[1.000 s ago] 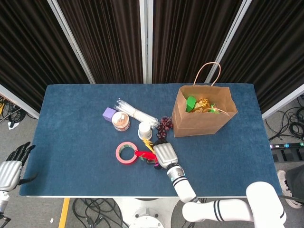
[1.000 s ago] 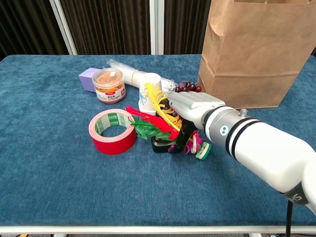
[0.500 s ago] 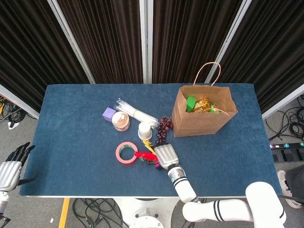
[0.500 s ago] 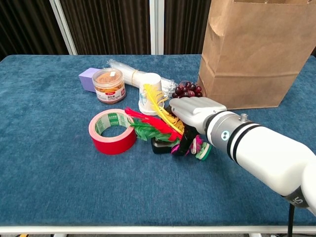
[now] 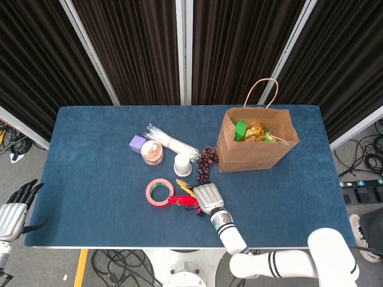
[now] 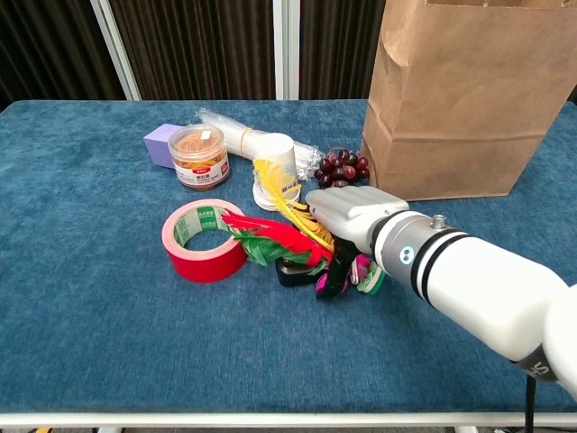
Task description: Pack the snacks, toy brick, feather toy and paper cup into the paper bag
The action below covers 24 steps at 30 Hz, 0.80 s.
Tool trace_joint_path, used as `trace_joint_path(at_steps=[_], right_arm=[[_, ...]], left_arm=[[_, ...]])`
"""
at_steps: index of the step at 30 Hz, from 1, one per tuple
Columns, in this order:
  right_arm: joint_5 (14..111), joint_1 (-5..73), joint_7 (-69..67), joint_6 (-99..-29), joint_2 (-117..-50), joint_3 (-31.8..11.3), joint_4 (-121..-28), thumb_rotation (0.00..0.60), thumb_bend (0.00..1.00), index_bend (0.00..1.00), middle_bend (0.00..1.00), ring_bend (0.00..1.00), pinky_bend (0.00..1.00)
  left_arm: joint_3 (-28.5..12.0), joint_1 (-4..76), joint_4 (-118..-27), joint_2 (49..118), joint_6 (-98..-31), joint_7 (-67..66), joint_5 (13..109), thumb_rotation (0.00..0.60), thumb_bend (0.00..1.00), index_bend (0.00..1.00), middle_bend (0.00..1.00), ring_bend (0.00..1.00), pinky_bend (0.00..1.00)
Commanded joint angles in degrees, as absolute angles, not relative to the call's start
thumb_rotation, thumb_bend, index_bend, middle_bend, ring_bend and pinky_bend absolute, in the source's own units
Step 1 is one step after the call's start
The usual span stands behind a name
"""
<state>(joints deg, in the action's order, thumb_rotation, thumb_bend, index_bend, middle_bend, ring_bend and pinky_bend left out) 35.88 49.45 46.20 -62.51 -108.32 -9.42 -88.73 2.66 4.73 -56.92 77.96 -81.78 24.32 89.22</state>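
Chest view: right robot hand [image 6: 347,216] is down over the feather toy [image 6: 284,236], fingers still mostly open around it; looks not yet gripped, though the contact is partly hidden. Toy lies on the desk [image 6: 90,307] between the red tape roll [image 6: 206,240] and the robot hand, plumes touching the tape. Paper cup [image 6: 275,171] sits just behind. Left robot hand [image 5: 15,206] is off the desk edge, fingers apart, empty. Advice: close the fingers, lift straight up so the plumes clear tape and cup, then carry to the paper bag [image 6: 469,99].
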Motion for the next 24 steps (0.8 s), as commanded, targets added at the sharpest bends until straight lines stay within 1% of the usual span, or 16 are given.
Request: trace_joint_path(at_steps=[1,6,7,10,17,24], right_arm=[[36.1,49.4,46.3,-63.4,-109.1,-9.5,-87.9,0.6,0.04,0.36,0.38,0.23,0.27],[37.2,49.1,46.6,-64.6,-109.6,-9.2,-87.4,0.6,0.12,0.42,0.39,0.28,0.36],[37.5,49.0,46.5,-64.8,-109.7,-9.1,-87.3,0.6,0.14,0.44,0.41,0.3,0.4],[37.9,48.7,46.7,-65.1,-109.9,-8.8,-87.0,0.6,0.18,0.5,0.45,0.35,0.47],[37.6,48.5,47.6,-65.0,-109.1,-9.0,-88.0,0.6,0.22,0.56,0.5,0.39,0.52],[38.7,48.0,47.4,-65.8,-108.2,-9.3,-89.0,0.6,0.28,0.63,0.55,0.45,0.6]], left_arm=[[2.7,4.7,-56.8,78.0,-81.8,24.4,89.2,0.6,0.27,0.14,0.08,0.02,0.17],[2.7,4.7,-56.6,78.1,-81.7,24.7,89.2,0.6,0.26,0.14,0.08,0.02,0.17],[2.7,4.7,-56.6,78.1,-81.7,24.7,89.2,0.6,0.26,0.14,0.08,0.02,0.17],[2.7,4.8,-56.7,78.1,-81.6,24.6,89.3,0.6,0.26,0.14,0.09,0.02,0.17],[2.7,4.8,-56.9,78.0,-81.6,24.5,89.3,0.6,0.26,0.14,0.08,0.02,0.17],[2.7,4.9,-57.1,78.0,-81.6,24.5,89.4,0.6,0.27,0.14,0.09,0.02,0.17]])
